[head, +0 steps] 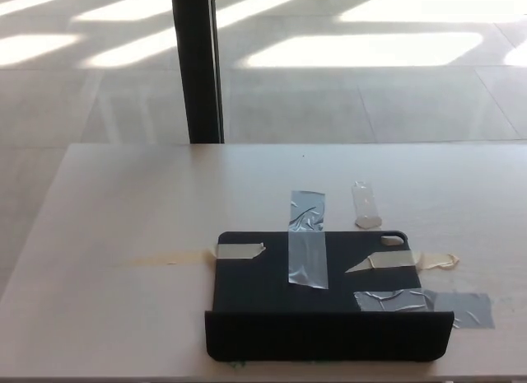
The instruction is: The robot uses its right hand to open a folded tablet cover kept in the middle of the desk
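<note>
The pale desk fills the lower two thirds of the frame, with a sunlit tiled floor and a dark post beyond it in the upper part. The black tablet cover lies lower centre near the desk's front edge, apparently pinned down so it won't slide by grey tape strips and beige masking tape, its front flap standing up. Neither robot hand shows, so I cannot tell how the fingers are set.

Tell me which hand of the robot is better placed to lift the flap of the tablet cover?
Neither hand is in view, so placement cannot be compared. The tablet cover lies slightly toward the robot's right on the desk, which mildly favours the right hand.
</note>
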{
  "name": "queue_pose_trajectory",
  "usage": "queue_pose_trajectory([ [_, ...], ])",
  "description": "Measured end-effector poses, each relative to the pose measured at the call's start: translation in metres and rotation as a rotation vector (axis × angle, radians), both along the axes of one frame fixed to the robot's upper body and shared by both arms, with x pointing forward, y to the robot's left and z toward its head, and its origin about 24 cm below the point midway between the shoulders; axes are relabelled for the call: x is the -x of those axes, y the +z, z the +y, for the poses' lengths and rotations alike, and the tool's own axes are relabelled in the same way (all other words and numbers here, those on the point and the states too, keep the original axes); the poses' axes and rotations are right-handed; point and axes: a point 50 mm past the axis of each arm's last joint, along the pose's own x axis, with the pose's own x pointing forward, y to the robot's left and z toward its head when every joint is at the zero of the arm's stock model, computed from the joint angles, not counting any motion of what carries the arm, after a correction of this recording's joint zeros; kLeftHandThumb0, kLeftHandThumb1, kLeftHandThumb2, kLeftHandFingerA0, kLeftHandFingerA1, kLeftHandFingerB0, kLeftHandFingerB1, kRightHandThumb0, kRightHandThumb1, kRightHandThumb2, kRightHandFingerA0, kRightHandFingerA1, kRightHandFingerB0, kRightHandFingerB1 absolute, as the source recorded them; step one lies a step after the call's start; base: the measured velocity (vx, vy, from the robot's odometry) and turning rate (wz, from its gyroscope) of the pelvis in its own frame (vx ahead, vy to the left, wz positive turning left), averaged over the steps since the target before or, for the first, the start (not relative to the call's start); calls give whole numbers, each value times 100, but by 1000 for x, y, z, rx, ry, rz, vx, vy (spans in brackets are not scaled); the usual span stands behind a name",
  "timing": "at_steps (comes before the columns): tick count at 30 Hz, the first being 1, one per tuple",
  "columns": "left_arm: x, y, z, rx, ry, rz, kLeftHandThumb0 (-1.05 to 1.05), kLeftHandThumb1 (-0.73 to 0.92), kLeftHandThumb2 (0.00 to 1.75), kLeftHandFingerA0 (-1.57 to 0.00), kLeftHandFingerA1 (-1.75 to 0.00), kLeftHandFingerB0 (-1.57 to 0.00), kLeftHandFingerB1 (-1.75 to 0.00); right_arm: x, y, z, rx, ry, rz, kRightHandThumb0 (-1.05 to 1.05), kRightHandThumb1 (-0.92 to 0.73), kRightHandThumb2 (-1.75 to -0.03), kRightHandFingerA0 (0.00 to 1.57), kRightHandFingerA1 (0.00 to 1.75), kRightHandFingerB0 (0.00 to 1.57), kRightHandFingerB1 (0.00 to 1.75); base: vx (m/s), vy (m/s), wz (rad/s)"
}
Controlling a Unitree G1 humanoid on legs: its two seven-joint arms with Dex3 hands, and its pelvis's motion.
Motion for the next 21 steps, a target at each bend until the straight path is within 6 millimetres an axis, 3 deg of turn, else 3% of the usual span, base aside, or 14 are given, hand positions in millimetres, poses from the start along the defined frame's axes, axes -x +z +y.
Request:
queue_pose_trajectory([
  [5,1,10,12,31,124,-89,-78,91,67,-72,-75,-56,-67,-9,33,-24,85,-129,-201,-81,-88,-66,75,48,50,39,0,0,0],
  [6,0,10,13,39,140,-102,-77,91,67,-71,-76,-56,-67,-15,43,-28,110,-139,-252,-80,-69,-107,66,62,44,54,0,0,0],
  [7,0,10,13,48,154,-114,-77,91,67,-71,-76,-56,-67,-20,54,-33,137,-146,-302,-80,-69,-107,66,62,44,54,0,0,0],
  [8,0,10,13,54,166,-123,-77,91,67,-71,-75,-56,-67,-27,65,-36,165,-143,-351,-84,-89,-68,73,48,48,39,0,0,0],
  [12,0,11,14,64,188,-142,-78,91,67,-70,-76,-56,-67,-54,104,-41,256,-94,-506,-82,-88,-68,67,48,46,40,0,0,0],
  [13,0,11,15,67,193,-147,-78,92,67,-71,-76,-54,-66,-61,113,-39,272,-76,-543,-82,-87,-66,76,50,55,41,0,0,0],
  [16,0,11,15,73,203,-154,-79,92,68,-71,-75,-52,-64,-86,141,-32,316,-13,-661,-84,-86,-66,80,53,62,42,0,0,0],
  [20,0,11,14,79,208,-159,-79,92,68,-70,-76,-51,-64,-121,182,-14,364,103,-823,-81,-88,-67,76,51,58,40,0,0,0],
  [21,1,11,14,81,210,-160,-79,92,68,-71,-76,-52,-64,-129,193,-8,376,141,-861,-86,-90,-67,72,48,49,38,0,0,0],
])
